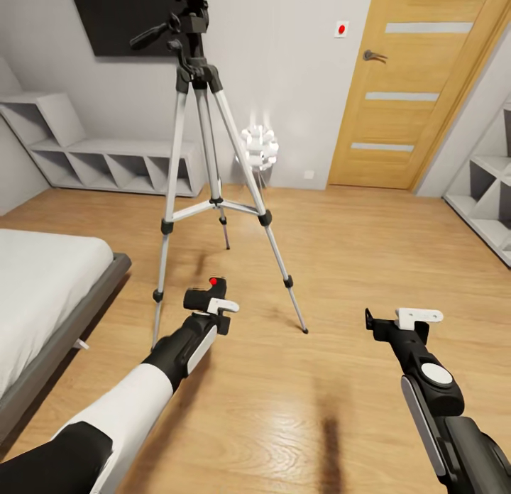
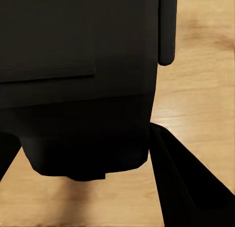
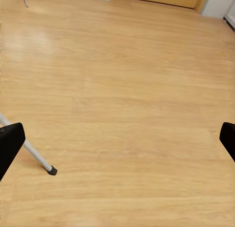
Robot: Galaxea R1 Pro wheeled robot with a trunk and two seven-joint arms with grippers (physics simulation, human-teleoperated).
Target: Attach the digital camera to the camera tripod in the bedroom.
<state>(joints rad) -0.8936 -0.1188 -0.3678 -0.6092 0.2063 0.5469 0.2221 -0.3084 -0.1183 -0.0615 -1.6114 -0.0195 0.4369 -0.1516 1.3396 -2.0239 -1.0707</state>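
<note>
Head view first: left gripper (image 1: 213, 304) is clamped on the small black boxy digital camera (image 1: 207, 293) with its red button, low over the wood floor (image 1: 355, 267). The tall silver-legged camera tripod (image 1: 210, 153) stands just ahead, its black head well above the camera, so the left arm is nearer. Right gripper (image 1: 406, 316) hangs apart and holds nothing. A grey-framed bed (image 1: 50, 288) lies beside the left arm.

Left wrist view: the camera's black body (image 2: 78, 90) sits close against the lens.

Right wrist view: fingertips (image 3: 10, 141) are spread over the floor near one tripod foot (image 3: 51, 171).
</note>
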